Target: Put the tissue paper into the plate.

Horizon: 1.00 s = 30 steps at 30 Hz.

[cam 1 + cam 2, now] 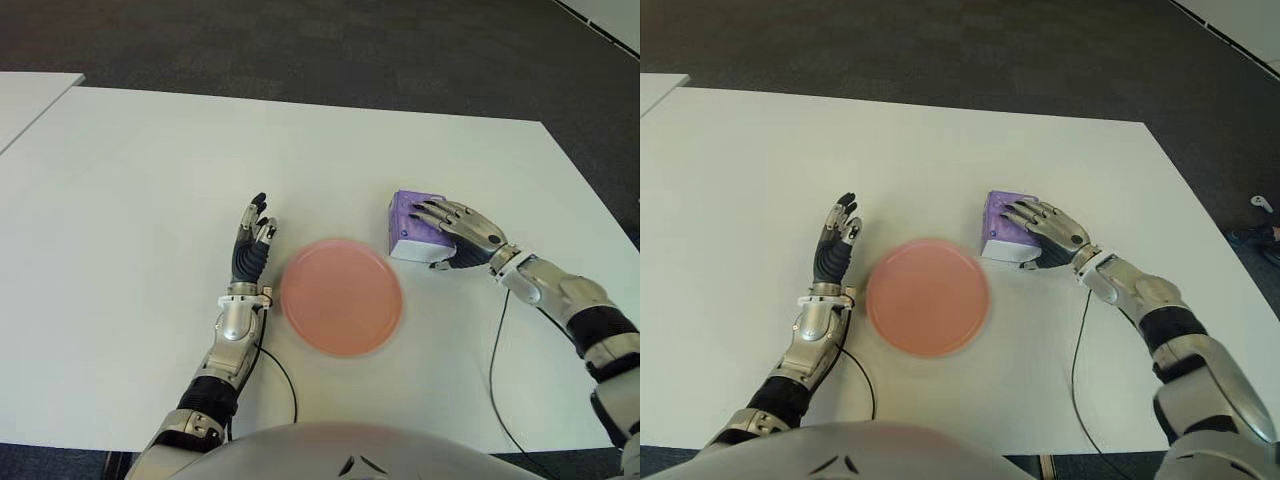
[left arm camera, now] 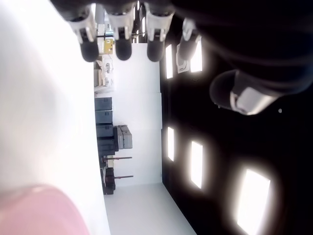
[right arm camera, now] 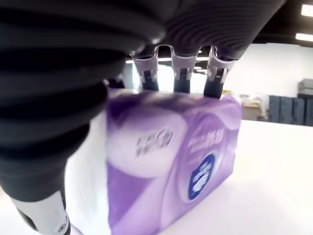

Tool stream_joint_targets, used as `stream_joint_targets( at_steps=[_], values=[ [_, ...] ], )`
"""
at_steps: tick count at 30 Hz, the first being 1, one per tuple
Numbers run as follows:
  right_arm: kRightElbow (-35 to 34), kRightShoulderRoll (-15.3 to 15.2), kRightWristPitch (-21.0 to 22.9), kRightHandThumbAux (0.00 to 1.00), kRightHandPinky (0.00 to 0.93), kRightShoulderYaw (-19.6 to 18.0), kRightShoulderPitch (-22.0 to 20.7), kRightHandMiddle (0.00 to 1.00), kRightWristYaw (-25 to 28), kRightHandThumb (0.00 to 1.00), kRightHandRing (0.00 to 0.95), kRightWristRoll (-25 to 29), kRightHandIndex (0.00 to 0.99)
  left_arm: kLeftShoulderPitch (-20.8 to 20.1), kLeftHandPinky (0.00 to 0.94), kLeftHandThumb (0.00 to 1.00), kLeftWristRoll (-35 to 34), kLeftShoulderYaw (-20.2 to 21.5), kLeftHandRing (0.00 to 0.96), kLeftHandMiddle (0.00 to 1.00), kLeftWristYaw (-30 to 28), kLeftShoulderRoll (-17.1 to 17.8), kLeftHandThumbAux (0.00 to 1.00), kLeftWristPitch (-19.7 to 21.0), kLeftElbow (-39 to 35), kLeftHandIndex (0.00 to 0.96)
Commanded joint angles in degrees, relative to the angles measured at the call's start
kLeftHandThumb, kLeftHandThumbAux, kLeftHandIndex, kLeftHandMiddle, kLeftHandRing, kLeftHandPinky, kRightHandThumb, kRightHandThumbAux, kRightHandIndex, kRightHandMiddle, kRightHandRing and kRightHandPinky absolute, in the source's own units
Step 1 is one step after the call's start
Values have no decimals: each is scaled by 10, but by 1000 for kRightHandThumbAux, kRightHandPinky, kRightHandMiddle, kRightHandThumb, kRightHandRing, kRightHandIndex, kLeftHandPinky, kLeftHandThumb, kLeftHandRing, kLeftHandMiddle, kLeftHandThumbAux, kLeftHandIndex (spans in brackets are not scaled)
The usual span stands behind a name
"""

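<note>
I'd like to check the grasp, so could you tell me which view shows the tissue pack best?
The right wrist view: the tissue pack fills it, with the right hand fingers draped over its top edge. Both eye views show it small on the table, right of the plate. The left wrist view misses it.

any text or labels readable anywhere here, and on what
Purple and white tissue paper pack: white lettering and a round blue logo on its side, too blurred to read.
Round pink plate: no text.
White table: no text.
Right hand, fingers over the pack: no text.
</note>
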Motion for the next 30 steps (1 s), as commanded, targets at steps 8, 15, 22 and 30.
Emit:
stream_joint_targets(
  at_steps=[8, 15, 22, 30],
  values=[
    [-158, -61, 30, 746, 8, -59, 124, 33, 76, 20, 0, -23, 0, 109, 0, 0, 29, 2, 0, 0, -8, 27, 378, 5, 94, 0],
    [-211, -65, 36, 735, 9, -95, 169, 40, 93, 4, 4, -13, 0, 108, 0, 0, 28, 3, 0, 0, -9, 28, 379, 3, 96, 0],
    [-220, -56, 16, 733, 27, -151, 127, 55, 93, 5, 21, 26, 0, 110, 0, 0, 24, 4, 0, 0, -14, 28, 380, 12, 90, 0],
    [-203, -21, 5, 732, 34, -192, 96, 74, 54, 60, 41, 42, 9, 110, 0, 0, 25, 4, 0, 0, -11, 28, 375, 10, 87, 0]
  ],
)
